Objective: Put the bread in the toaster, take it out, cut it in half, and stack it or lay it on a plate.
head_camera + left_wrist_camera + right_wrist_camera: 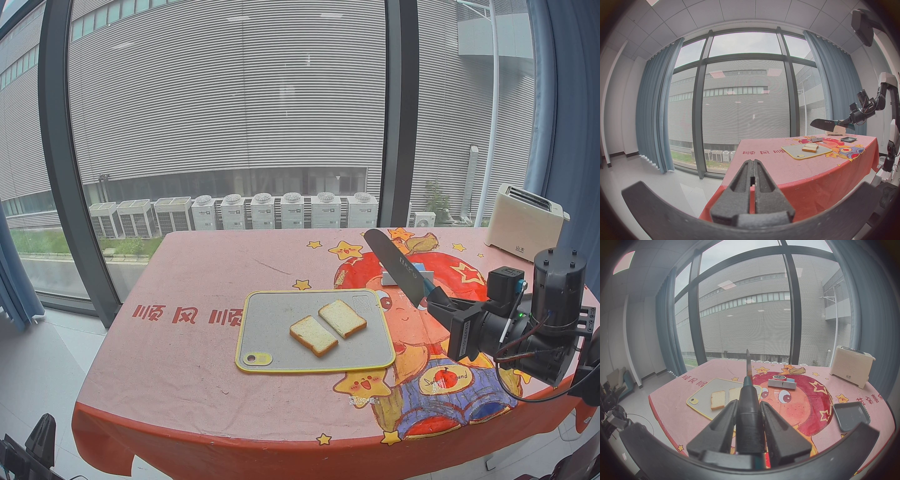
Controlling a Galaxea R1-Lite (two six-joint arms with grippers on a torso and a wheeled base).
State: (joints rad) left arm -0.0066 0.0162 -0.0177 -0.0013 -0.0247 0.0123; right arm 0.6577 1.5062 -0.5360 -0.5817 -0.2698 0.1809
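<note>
Two bread halves lie side by side, slightly apart, on the grey, yellow-rimmed cutting board in the middle of the table. My right gripper hovers above the table to the right of the board, shut on the handle of a black knife whose blade points up and to the left. In the right wrist view the knife sticks out between the fingers, aimed toward the window. The beige toaster stands at the far right corner. My left gripper is shut and empty, low and off the table's left end.
A small blue-and-white knife block sits behind the board on the printed red tablecloth. A dark grey square plate lies at the right, in front of the toaster. Windows and curtains stand behind the table.
</note>
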